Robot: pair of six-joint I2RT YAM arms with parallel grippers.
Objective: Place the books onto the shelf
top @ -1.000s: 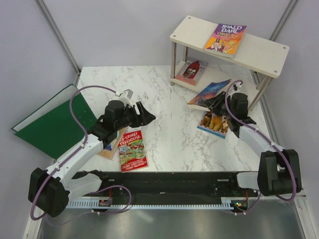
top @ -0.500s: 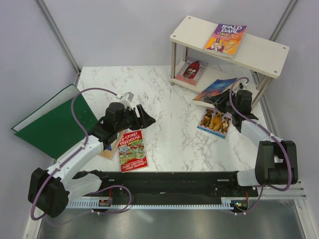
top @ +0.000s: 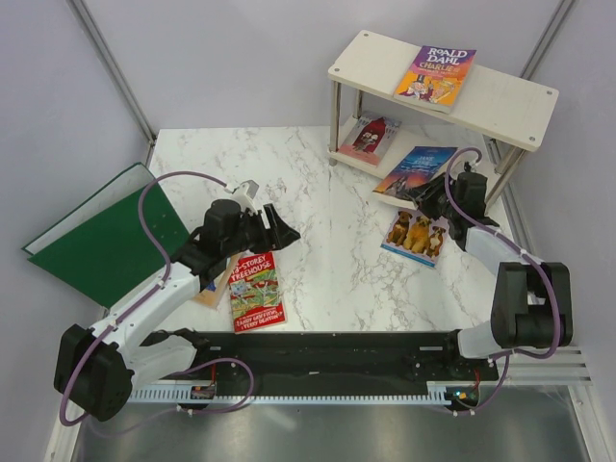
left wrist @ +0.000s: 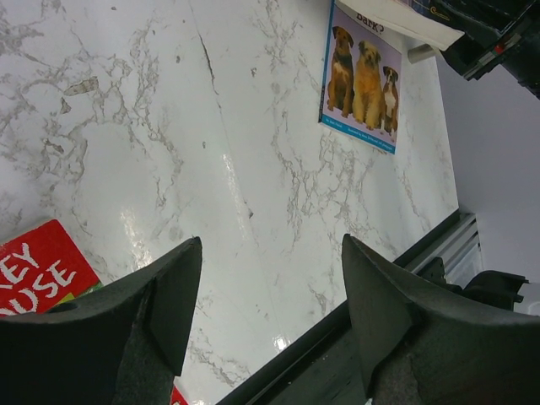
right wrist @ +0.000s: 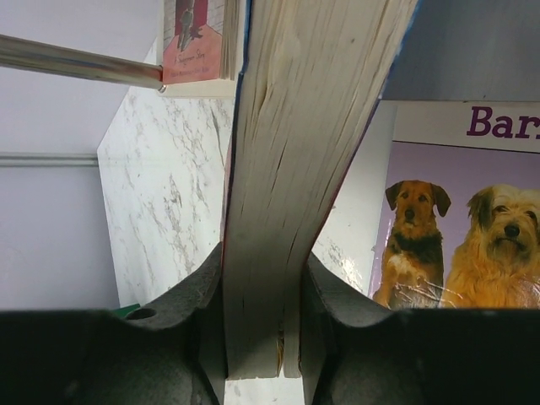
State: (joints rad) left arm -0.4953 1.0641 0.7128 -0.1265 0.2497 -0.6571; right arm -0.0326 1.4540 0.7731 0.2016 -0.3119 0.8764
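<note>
Marble-look surface (top: 327, 250), white shelf (top: 510, 101) at its far right corner.

Right hand (top: 430, 192): clamped on the near edge of the blue book (top: 416, 171). The wrist view shows the page block pinched tight between both fingers. The book's far end reaches ahead of the hand, well in over the lower board. Can't tell if it touches.

Already shelved:
- Dahl book (top: 435, 74) on the top board, above and beyond this hand.
- Red book (top: 369, 137) on the lower board, ahead and to the hand's left.

Dogs book (top: 414, 236) lies flat on the surface, just below and behind the hand.

Left hand (top: 279, 226): wide open, holding nothing, hovering over bare surface. Treehouse book (top: 256, 289) is just behind and below it. Tan book (top: 214, 286) is further back, mostly hidden under the arm.

Tally, as I judge it: two in, one going in, three left to fetch.

Green folder (top: 101, 241) sits well off to the left hand's left and isn't one of the books.
</note>
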